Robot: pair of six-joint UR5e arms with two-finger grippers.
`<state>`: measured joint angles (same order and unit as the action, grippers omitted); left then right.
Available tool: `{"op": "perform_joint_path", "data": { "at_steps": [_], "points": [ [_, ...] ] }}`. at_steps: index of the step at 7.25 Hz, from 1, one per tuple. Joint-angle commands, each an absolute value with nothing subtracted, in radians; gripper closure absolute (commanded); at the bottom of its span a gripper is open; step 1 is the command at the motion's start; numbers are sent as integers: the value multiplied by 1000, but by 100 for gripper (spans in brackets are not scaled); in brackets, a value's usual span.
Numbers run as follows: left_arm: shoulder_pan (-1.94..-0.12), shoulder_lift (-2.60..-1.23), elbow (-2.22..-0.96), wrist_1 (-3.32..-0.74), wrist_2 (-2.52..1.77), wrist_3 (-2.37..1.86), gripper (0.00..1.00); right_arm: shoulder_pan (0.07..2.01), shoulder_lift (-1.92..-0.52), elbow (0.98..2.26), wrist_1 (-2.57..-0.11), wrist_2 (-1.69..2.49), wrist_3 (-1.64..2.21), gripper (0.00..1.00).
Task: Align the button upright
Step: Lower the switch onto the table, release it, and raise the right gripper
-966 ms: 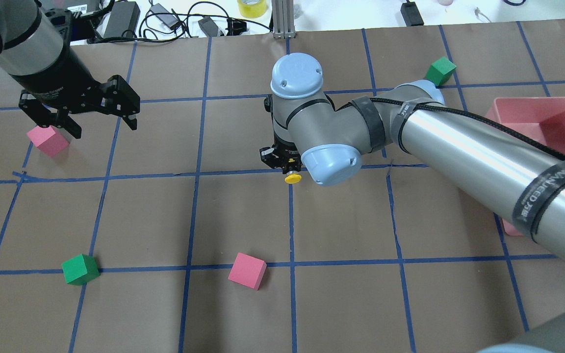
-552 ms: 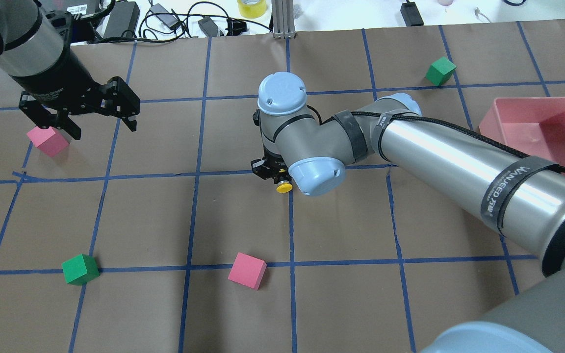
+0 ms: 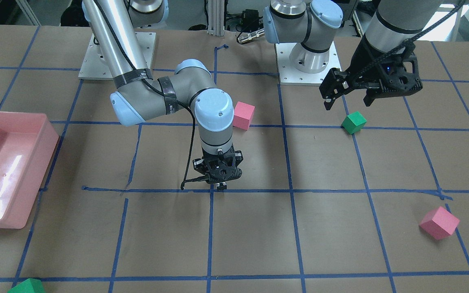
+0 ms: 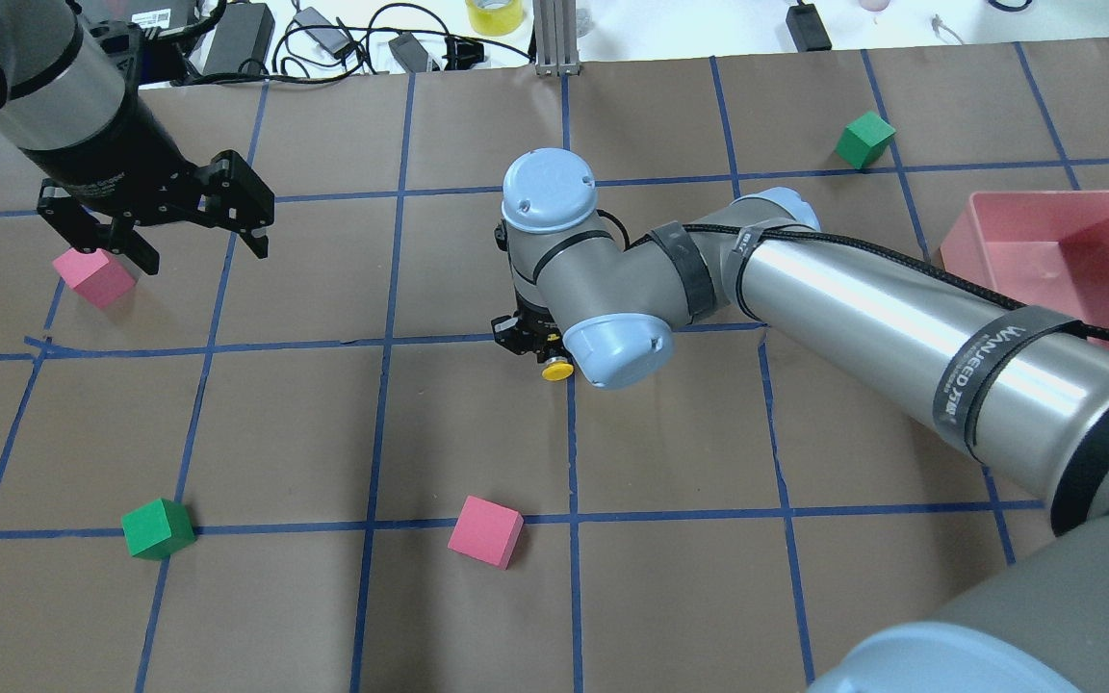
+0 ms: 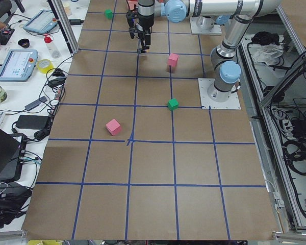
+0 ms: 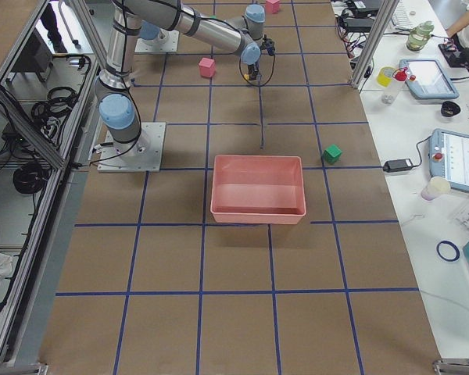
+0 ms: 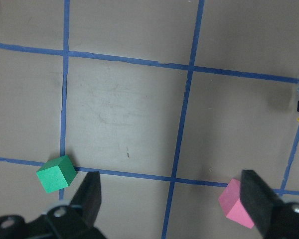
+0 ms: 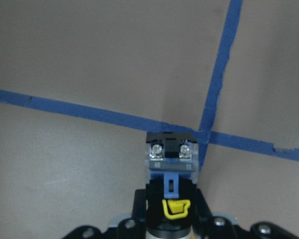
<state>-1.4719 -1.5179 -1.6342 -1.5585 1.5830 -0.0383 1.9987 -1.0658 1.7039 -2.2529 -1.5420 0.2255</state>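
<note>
The button point(image 4: 555, 369) is held in my shut right gripper point(image 4: 530, 342) at the middle of the table, over a crossing of blue tape lines. Its yellow cap sticks out sideways toward the robot's side. Its grey base block point(image 3: 219, 186) pokes out on the far side, just below the gripper point(image 3: 218, 176). In the right wrist view the button point(image 8: 170, 164) lies between the fingers with its screw terminals facing the camera. I cannot tell whether it touches the table. My left gripper point(image 4: 200, 245) is open and empty, hovering at the far left; it also shows in the front-facing view point(image 3: 347, 101).
A pink cube point(image 4: 92, 276) lies under the left gripper's outer side. A green cube point(image 4: 158, 528) and a pink cube point(image 4: 485, 531) lie near the front. A green cube point(image 4: 865, 139) lies at the back right. A pink bin point(image 4: 1074, 250) stands at the right edge.
My right arm has moved left and slightly toward the robot, carrying the button with it. The left arm has not moved.
</note>
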Motion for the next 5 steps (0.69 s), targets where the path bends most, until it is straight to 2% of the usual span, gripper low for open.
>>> {"op": "perform_joint_path", "data": {
  "at_steps": [1,2,3,4,5],
  "points": [
    [-1471,-1523,-1635,-1555,1583,-38,0,1999,-1065,1724,-2278,-1545,227,46],
    [-1470,-1525,-1635,-1555,1583,-38,0,1999,-1065,1745,-2299,-1545,227,41],
    [-1467,-1528,-1635,-1551,1583,-37,0,1999,-1069,1750,-2309,-1545,226,32],
    [-1466,-1540,-1637,-1543,1580,-37,0,1997,-1081,1749,-2316,-1536,236,8],
    [-1466,-1542,-1637,-1536,1575,-37,0,1997,-1121,1740,-2313,-1531,318,0]
  ]
}}
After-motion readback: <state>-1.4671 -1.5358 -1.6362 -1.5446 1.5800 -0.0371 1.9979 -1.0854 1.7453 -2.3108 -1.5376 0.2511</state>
